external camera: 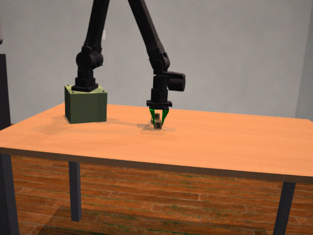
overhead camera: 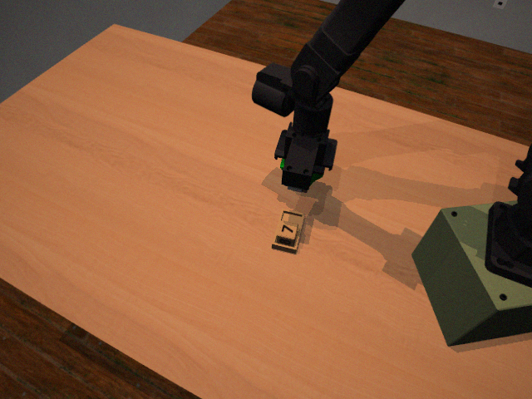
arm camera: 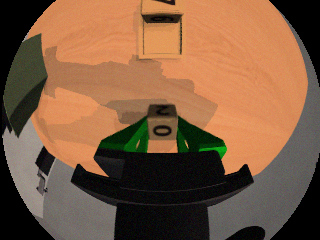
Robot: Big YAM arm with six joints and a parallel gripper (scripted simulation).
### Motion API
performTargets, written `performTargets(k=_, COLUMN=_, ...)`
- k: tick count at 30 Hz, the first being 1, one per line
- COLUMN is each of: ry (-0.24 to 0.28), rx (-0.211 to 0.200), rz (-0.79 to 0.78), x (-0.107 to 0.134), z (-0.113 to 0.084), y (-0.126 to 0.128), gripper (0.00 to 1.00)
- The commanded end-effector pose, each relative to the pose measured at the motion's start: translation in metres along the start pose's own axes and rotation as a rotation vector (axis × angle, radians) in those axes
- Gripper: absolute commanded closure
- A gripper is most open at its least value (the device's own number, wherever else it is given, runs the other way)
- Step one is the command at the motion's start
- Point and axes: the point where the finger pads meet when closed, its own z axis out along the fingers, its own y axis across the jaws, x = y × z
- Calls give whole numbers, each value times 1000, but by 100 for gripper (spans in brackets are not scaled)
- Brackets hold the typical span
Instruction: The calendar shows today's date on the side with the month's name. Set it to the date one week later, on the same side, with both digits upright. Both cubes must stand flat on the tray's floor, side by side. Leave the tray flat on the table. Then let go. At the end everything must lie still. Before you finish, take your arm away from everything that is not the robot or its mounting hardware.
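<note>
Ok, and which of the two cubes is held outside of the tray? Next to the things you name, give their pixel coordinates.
The cube (external camera: 158, 124) (arm camera: 162, 122) between the green fingers (external camera: 165, 115), with 5 facing the exterior view. The other cube (overhead camera: 287, 233) (external camera: 157, 116) (arm camera: 161, 7) sits in the tray (overhead camera: 284, 248) (arm camera: 140, 45).

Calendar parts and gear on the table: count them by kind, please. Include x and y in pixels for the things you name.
Cubes, one in the tray (overhead camera: 287, 230), one between the fingers (external camera: 158, 125): 2
Tray (overhead camera: 284, 249) (arm camera: 140, 49): 1
Green mounting block (overhead camera: 446, 274) (external camera: 85, 107) (arm camera: 25, 75): 1
Total: 4

Before you: one cube (external camera: 158, 124) (arm camera: 162, 123), bearing "5" in the exterior view, "0" and "2" in the wrist view. Your second cube (overhead camera: 287, 233) (external camera: 157, 116), in the tray (overhead camera: 284, 248) (arm camera: 162, 56): "7" on top.
</note>
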Motion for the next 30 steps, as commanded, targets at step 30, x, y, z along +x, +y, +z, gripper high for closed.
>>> performTargets(k=30, ry=1, rx=17, rz=-3, x=5, z=6, y=-7, gripper=73)
